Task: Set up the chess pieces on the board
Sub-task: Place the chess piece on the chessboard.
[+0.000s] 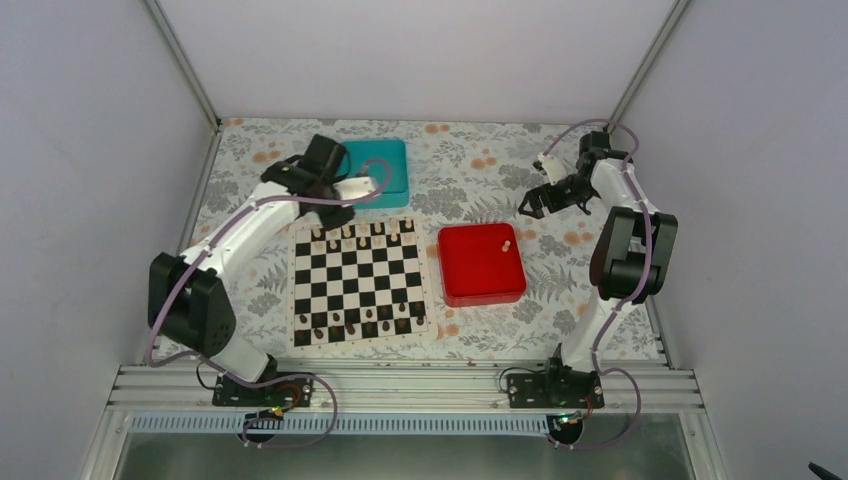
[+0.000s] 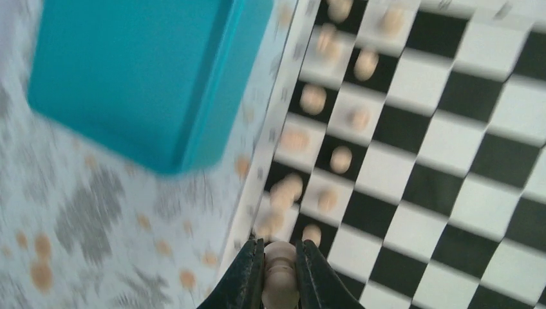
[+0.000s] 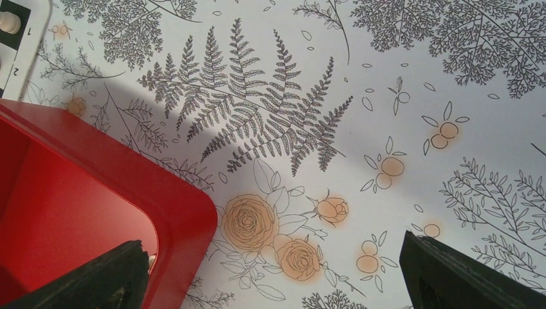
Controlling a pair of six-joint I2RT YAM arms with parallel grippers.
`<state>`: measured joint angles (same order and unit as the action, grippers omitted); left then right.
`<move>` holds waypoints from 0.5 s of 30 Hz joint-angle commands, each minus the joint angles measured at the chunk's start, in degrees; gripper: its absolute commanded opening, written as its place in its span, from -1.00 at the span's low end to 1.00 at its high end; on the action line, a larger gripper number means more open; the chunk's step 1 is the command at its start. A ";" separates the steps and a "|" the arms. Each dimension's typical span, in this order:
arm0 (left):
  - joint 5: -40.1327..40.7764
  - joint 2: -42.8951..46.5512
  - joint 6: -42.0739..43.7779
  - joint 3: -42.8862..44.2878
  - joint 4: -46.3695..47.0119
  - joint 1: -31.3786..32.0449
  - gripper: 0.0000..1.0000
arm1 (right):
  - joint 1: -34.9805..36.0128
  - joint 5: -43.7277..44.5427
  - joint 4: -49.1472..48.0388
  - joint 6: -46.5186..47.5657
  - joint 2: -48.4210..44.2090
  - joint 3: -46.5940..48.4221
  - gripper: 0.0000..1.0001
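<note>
**Left arm reaches board's (image 1: 360, 282) far-left corner**

The left arm stretches forward, its gripper (image 2: 280, 245) clamped on a pale piece (image 2: 280, 273) above that corner. The right arm folds high, its gripper (image 3: 272, 241) spread apart over the counter (image 1: 565, 285) beyond the red tray (image 1: 482, 296).

Chess pieces (image 2: 340, 159) matt, wood-like; red tray (image 3: 180, 193) glossy plastic.

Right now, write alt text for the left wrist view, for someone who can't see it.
The left end effector grips a pale chess piece, low in frame, near the checkered board's edge. More pale pieces line that side; a teal box sits beside the board on floral cloth. The picture is blurred.
</note>
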<state>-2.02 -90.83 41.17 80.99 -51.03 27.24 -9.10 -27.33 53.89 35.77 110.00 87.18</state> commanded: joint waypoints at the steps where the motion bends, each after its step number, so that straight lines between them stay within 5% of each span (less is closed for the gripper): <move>1: 0.13 4.74 1.18 -10.79 5.30 -7.47 -0.78 | -0.45 -0.77 0.43 0.08 -0.20 0.35 1.00; 7: -0.14 6.38 3.36 -22.04 11.79 -16.17 -0.78 | -0.43 -0.79 0.45 0.07 -0.61 -0.29 1.00; 15: -1.75 3.74 5.44 -26.56 15.08 -22.76 -0.78 | -0.48 -0.84 0.52 0.18 -0.16 -0.53 1.00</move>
<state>-1.98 -86.00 44.75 55.77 -39.59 5.89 -9.13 -27.35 54.04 35.79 110.00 87.15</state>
